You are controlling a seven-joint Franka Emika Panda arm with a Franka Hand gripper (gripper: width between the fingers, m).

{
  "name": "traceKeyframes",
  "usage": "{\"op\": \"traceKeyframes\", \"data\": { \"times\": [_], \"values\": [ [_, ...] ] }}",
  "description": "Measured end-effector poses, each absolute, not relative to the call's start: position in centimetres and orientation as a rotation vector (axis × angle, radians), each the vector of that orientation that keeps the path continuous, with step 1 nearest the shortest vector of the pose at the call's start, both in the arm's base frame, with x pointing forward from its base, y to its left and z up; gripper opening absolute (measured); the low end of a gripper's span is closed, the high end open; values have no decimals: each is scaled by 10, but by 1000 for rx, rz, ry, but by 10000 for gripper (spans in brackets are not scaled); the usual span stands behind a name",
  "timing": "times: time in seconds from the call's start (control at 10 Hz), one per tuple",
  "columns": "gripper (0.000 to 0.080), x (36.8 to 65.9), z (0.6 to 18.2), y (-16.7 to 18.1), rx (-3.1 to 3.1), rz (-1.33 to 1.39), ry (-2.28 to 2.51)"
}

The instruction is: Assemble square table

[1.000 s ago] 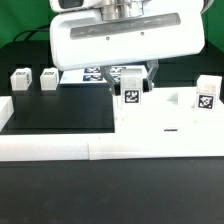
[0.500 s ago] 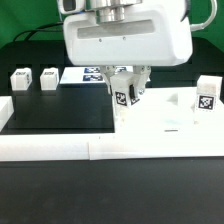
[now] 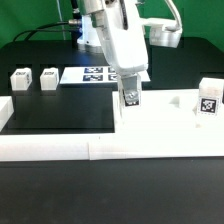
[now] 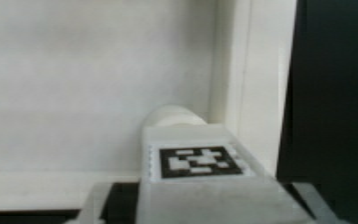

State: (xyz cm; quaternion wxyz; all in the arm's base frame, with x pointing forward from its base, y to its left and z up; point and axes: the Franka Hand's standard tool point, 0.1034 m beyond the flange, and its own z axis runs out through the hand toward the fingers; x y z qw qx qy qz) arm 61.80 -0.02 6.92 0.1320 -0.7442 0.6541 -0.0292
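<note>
In the exterior view, the arm (image 3: 118, 40) is reaching down from above. Its end effector (image 3: 130, 88) is gripping a table leg (image 3: 131, 99): the fingers are closed partway, clamping the leg's upper part from both sides. The leg is hanging nearly upright below the fingers, with its tag facing the camera. Its lower end is sitting at the top face of the tabletop (image 3: 165, 125), near the slab's edge on the exterior view's left; whether the two are touching I cannot tell.

The tabletop is lying flat on the black worktop (image 3: 60, 105), just behind the low white border wall (image 3: 55, 150). Another leg (image 3: 207, 98) is standing at the slab's far side, toward the exterior view's right, well apart from the end effector. Two more legs (image 3: 18, 79) (image 3: 47, 78) are lying side by side on the worktop at the exterior view's left. The marker board (image 3: 92, 73) is lying flat between those two legs and the arm. The room behind is showing green, with cables hanging.

In the wrist view, the table leg (image 4: 197, 150) is pointing away from the camera, its tag sharp and facing the lens. Grey fingers (image 4: 114, 203) are flanking its near end. Beyond it the tabletop (image 4: 87, 90) is filling most of the frame, with the dark worktop (image 4: 345, 90) running along one side.
</note>
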Motion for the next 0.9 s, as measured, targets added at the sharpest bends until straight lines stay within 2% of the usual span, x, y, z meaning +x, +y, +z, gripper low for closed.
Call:
{"op": "traceKeyframes", "data": {
  "times": [0.1,0.2,0.3,0.4,0.7,0.9],
  "values": [
    [297,618,69,1,-2208,-94,1846],
    [503,619,71,3,-2336,-122,1688],
    [503,618,71,6,-2535,-156,1410],
    [618,617,70,9,-2652,-142,1202],
    [648,617,70,8,-2753,-177,979],
    [649,620,73,6,-2922,-197,519]
  ]
}}
